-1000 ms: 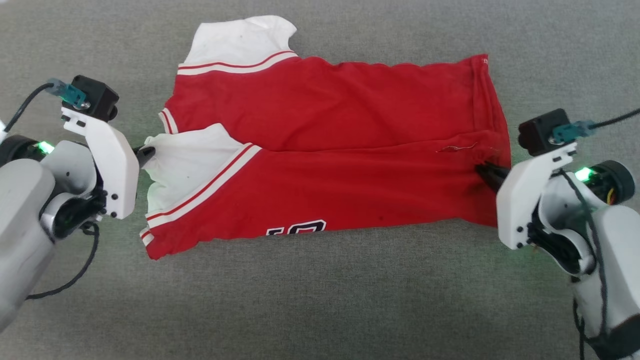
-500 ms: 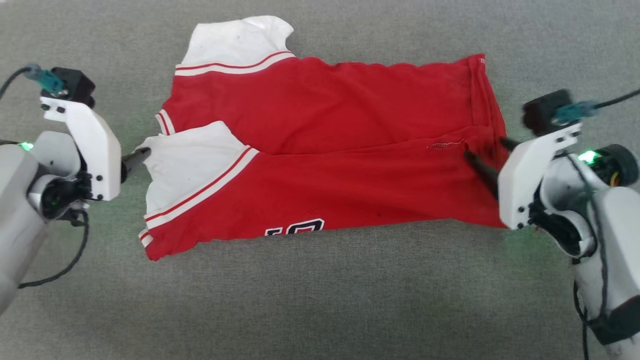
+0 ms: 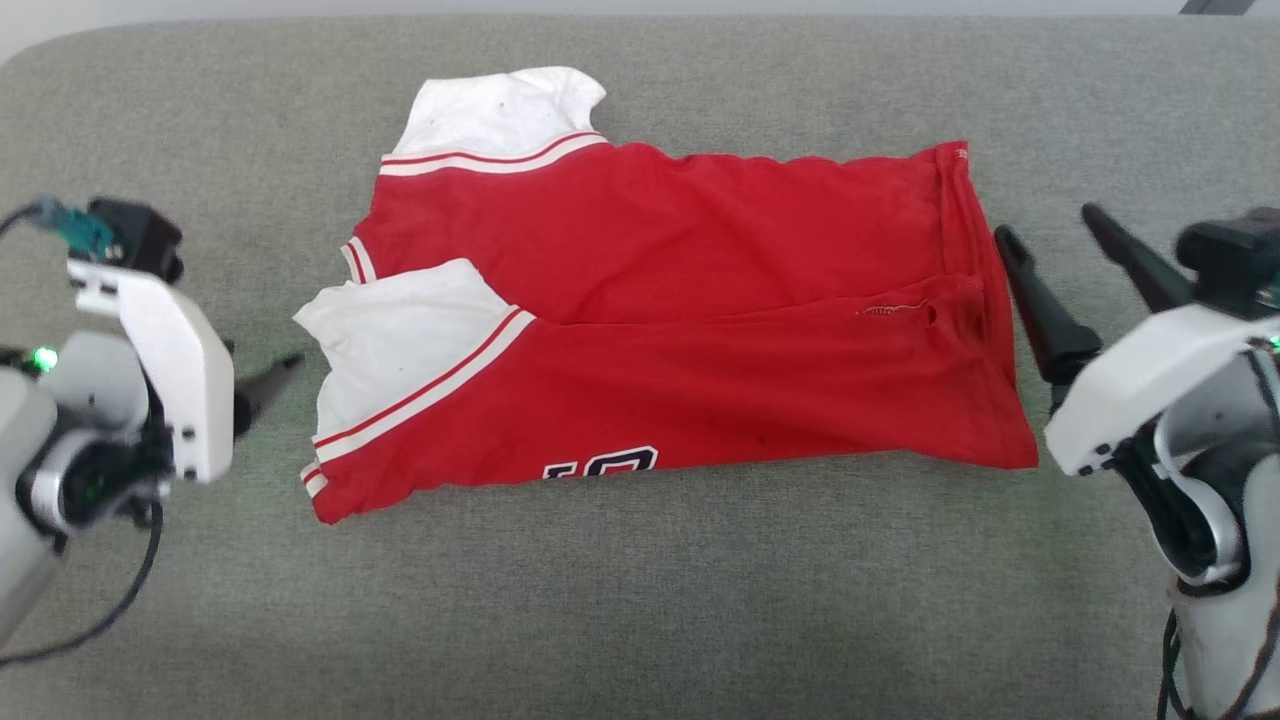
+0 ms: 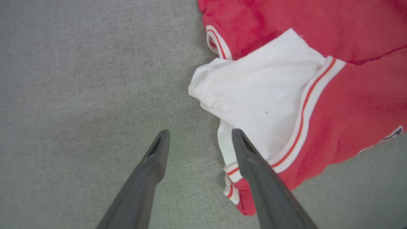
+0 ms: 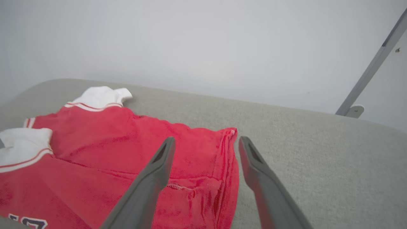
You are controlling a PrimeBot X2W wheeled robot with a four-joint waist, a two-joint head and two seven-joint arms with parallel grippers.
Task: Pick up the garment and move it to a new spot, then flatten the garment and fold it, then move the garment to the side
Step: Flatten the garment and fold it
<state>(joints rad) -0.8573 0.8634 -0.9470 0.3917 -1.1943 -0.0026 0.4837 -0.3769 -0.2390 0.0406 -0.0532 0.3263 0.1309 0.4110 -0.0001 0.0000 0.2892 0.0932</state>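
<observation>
The garment [image 3: 680,330], a red jersey with white sleeves and striped trim, lies folded lengthwise on the grey surface, with part of its black lettering showing at the near edge. My left gripper [image 4: 200,133] is open just left of the white sleeve [image 4: 264,95], and nothing is between its fingers. One of its dark fingers [image 3: 262,385] points at the sleeve from a short gap away. My right gripper [image 3: 1050,225] is open and raised beside the garment's right hem [image 5: 227,159], clear of the cloth. The garment [image 5: 111,149] lies loose, with neither gripper touching it.
The grey padded surface [image 3: 640,600] spreads wide around the garment. Its far edge [image 3: 800,20] meets a pale wall, and its corner rounds off at the far left. A slanted grey metal strut [image 5: 372,70] stands beyond the far right edge.
Both grippers have let go of the garment and opened. The left one drew back left off the sleeve; the right one pulled back and lifted off the hem. The camera tilted, so the picture shifted down.
</observation>
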